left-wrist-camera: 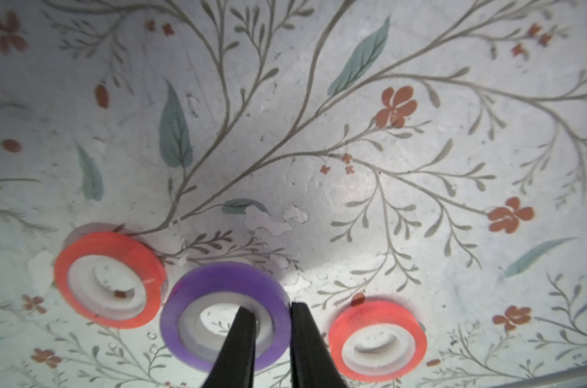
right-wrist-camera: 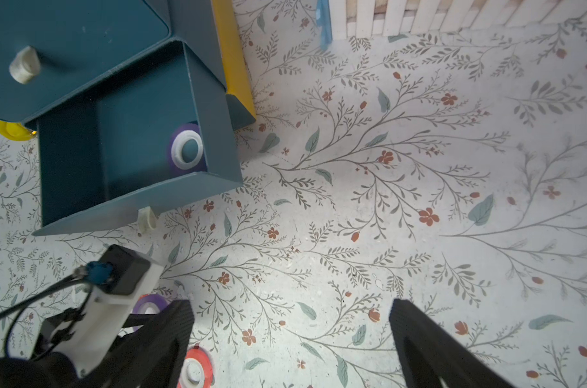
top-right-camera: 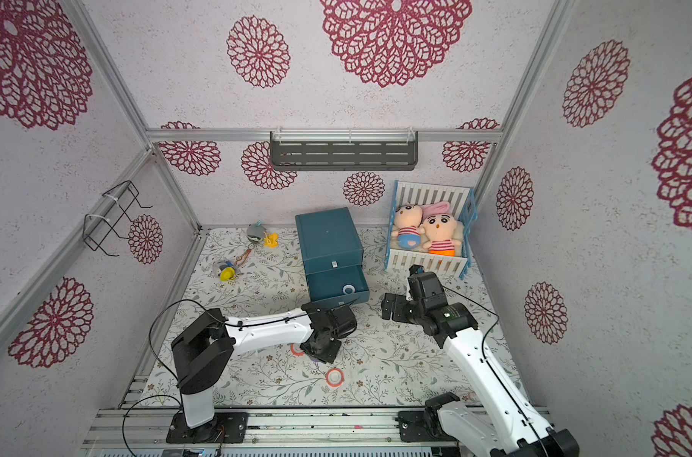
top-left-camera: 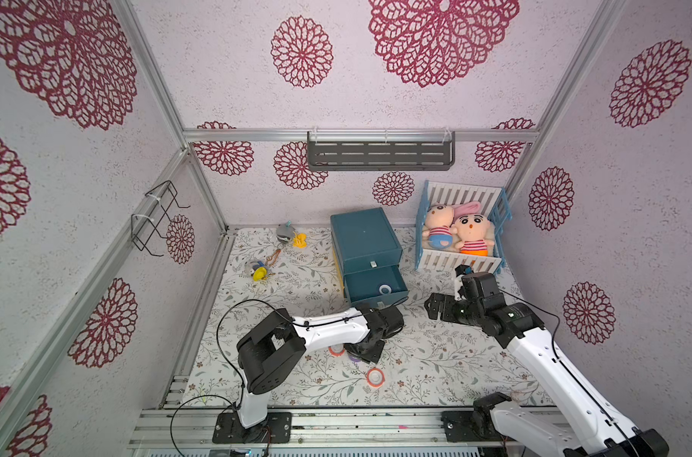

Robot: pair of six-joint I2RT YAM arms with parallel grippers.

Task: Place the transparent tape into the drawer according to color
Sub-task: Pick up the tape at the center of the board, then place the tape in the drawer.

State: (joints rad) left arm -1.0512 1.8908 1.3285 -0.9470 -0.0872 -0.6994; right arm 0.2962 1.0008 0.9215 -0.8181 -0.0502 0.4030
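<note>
One purple tape ring (left-wrist-camera: 218,278) just off the desk (left-wrist-camera: 319,100), wall clamped by left fingers (left-wrist-camera: 238,346), one inside the core; open lower drawer (right-wrist-camera: 124,205) just beyond; right fingers (right-wrist-camera: 429,349) spread, empty.

White-and-black left arm (top-left-camera: 328,328) and right arm (top-left-camera: 542,356), bolted to black base plates (top-left-camera: 277,427).
White link shells with small dark holes, bulky black joint housings, thin black cables (top-left-camera: 218,326) looping outside, green mark (top-left-camera: 511,315) near the right wrist, tapered black fingers (left-wrist-camera: 238,349).
</note>
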